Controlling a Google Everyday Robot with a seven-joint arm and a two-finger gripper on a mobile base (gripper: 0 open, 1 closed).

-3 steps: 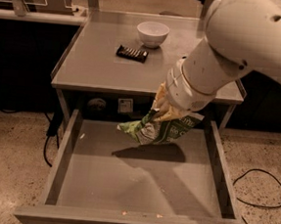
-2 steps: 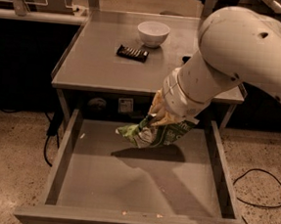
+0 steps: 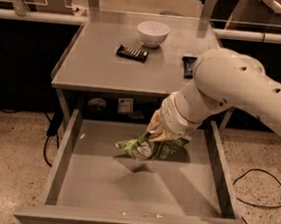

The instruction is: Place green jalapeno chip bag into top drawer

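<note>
The claw (image 3: 157,133) pinches the green jalapeno chip bag (image 3: 149,148), which hangs just under it. Below the claw lies the open top drawer (image 3: 123,191). I think this is the drop step: next, lower a bit and let go.

The pincer (image 3: 155,133) grips the green jalapeno chip bag (image 3: 148,147), held over the open top drawer (image 3: 138,195)
</note>
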